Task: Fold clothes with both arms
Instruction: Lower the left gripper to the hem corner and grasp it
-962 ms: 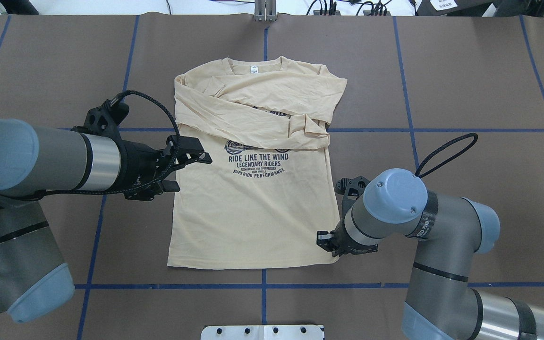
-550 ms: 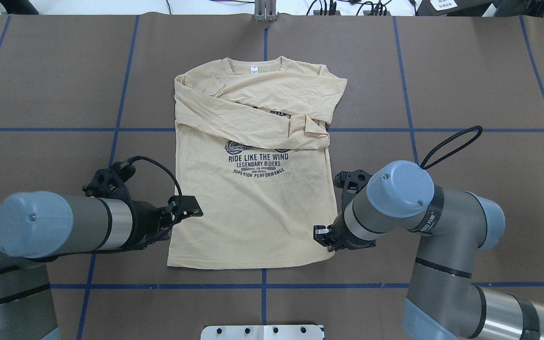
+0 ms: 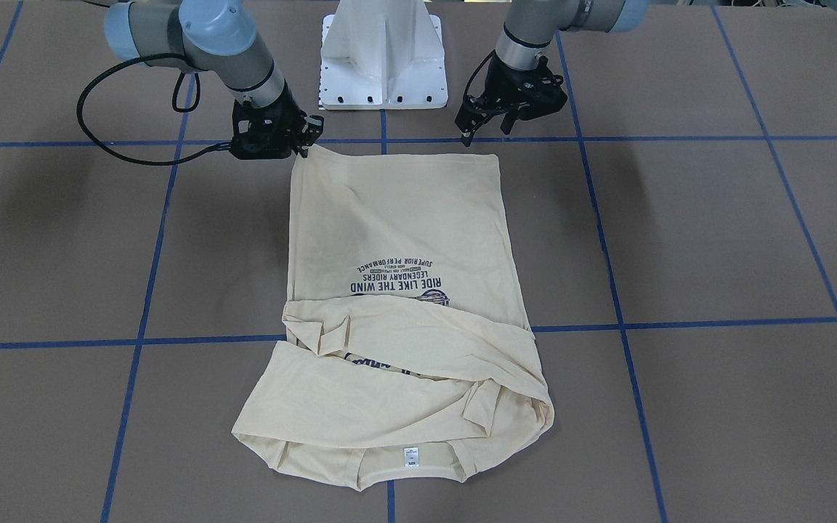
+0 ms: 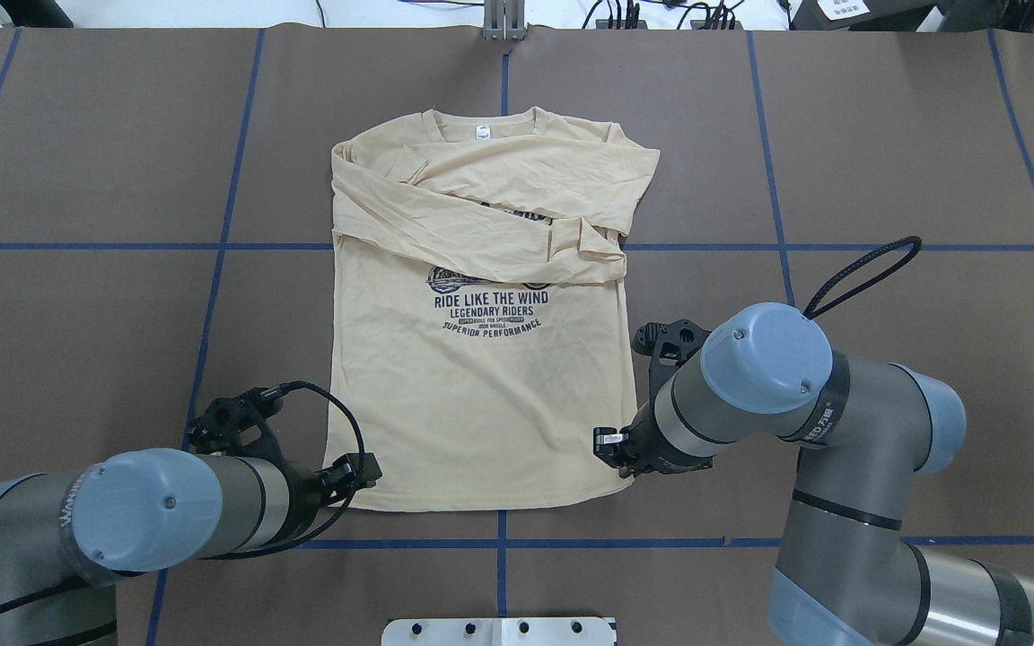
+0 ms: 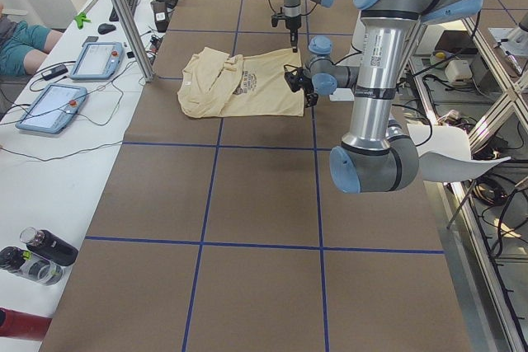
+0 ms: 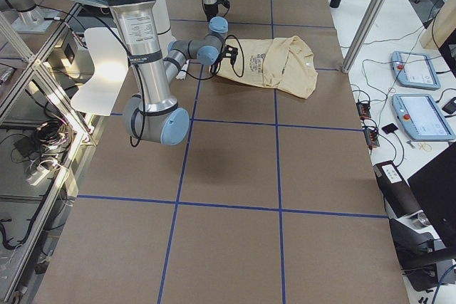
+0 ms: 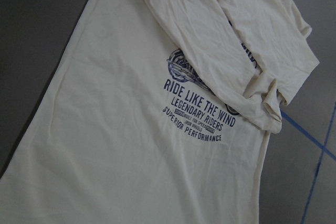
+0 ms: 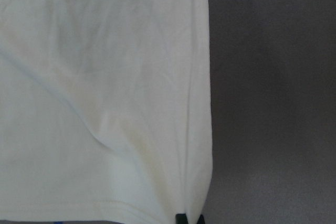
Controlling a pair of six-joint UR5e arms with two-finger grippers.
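**Both grippers at the hem of the T-shirt**

We see the cream T-shirt (image 4: 481, 395) lying flat, face up, in the middle of the brown tabletop (image 4: 885, 135), collar away from the robot and hem towards it. Both sleeves (image 4: 481, 224) are folded across the chest and cover the top of the navy print (image 7: 197, 121).

From overhead, the right arm (image 4: 764, 377) hides most of its own tool, so we turn to the front-facing camera. There the right gripper (image 3: 307, 142) sits on the hem corner on the robot's right, and the cloth rises to a small peak at it. The right wrist view adds what neither shows: creases run down to two dark fingertips (image 8: 181, 219) at the very edge of the fabric. We read these jaws as clamped on that corner.

The left gripper (image 3: 486, 127) hangs just beyond the other hem corner. In the front-facing view its jaws stand apart, and they do not touch the cloth. The left wrist camera shows no fingers, only the shirt stretching from the hem up to the crossed sleeves.

The front-facing and overhead views show the small white neck label (image 3: 411, 455) clearly, and the white pedestal base (image 3: 383, 54) between the arms. The side views show both grippers at the near edge of the shirt but too small to judge.
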